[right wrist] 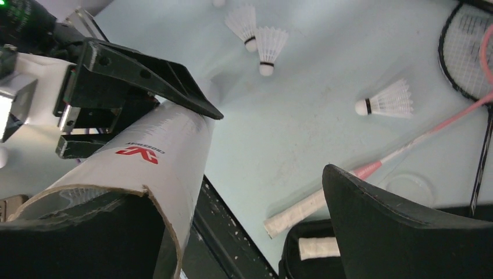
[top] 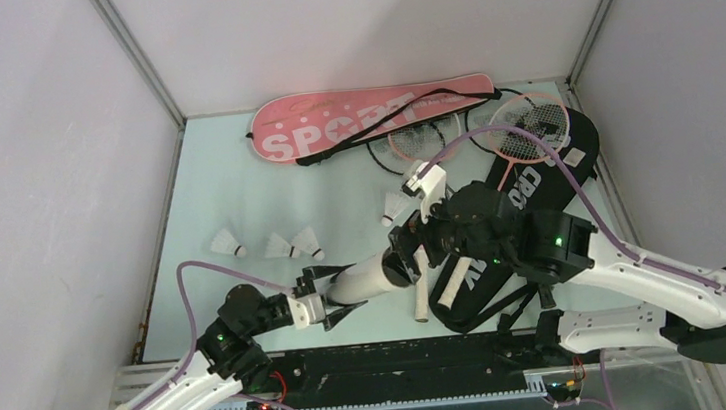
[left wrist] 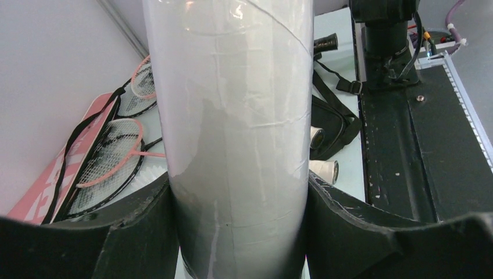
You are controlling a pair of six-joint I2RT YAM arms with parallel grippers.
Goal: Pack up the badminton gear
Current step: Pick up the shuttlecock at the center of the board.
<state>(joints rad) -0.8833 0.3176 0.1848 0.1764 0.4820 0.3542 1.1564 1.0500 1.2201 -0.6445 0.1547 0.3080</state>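
From above, my left pincer [top: 340,298] was shut on the tube [top: 371,275], near its low end. The tube leaned up toward my right pincer [top: 406,256]. Four birdies [top: 278,245] lay loose on the table [top: 236,177]. The pink bag [top: 331,128] lay flat at the back, and I could not tell what was in it. The black bag [top: 528,189] lay on the right, with rackets [top: 532,128] near its top end.

From my left wrist, my fingers [left wrist: 360,232] pressed both sides of the tube [left wrist: 232,133]. I held it at one end only, so I think it could tip or slip out.

From my right wrist, my right pincer [right wrist: 238,186] was wide open and held nothing. The tube's mouth [right wrist: 145,168] was right by one finger, so a bump could push the tube loose. I could see a birdie's white skirt inside the tube. A white grip [right wrist: 318,247] lay on top of the black bag.
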